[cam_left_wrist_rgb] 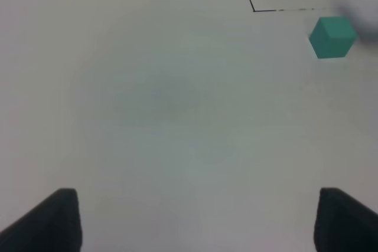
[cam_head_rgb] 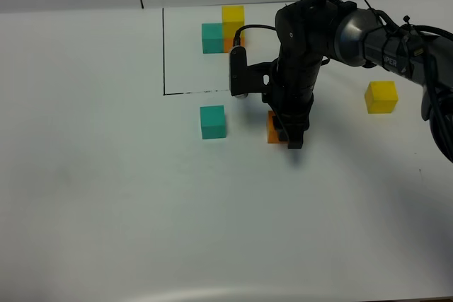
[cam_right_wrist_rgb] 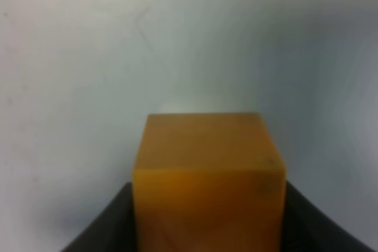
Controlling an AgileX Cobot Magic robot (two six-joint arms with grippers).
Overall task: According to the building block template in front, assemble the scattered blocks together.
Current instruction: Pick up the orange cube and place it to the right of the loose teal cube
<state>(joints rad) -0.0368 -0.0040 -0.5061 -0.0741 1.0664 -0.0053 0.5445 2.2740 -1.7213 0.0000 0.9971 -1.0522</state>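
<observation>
The building block template (cam_head_rgb: 224, 31) is an L of teal, orange and yellow cubes inside thin black lines at the back of the table. Of the scattered blocks, a teal cube (cam_head_rgb: 212, 122) (cam_left_wrist_rgb: 332, 37) lies just in front of the black line. A yellow cube (cam_head_rgb: 381, 97) lies to the right. The orange cube (cam_head_rgb: 275, 129) (cam_right_wrist_rgb: 208, 175) sits between the fingers of my right gripper (cam_head_rgb: 289, 134), which is shut on it, low at the table. My left gripper (cam_left_wrist_rgb: 192, 219) is open over bare table, with only its dark fingertips (cam_left_wrist_rgb: 50, 219) showing.
The white table (cam_head_rgb: 141, 210) has a black drawn border (cam_head_rgb: 164, 54) around the template area. My right arm (cam_head_rgb: 368, 33) reaches in from the right and hides part of the border. The left arm is out of the high view.
</observation>
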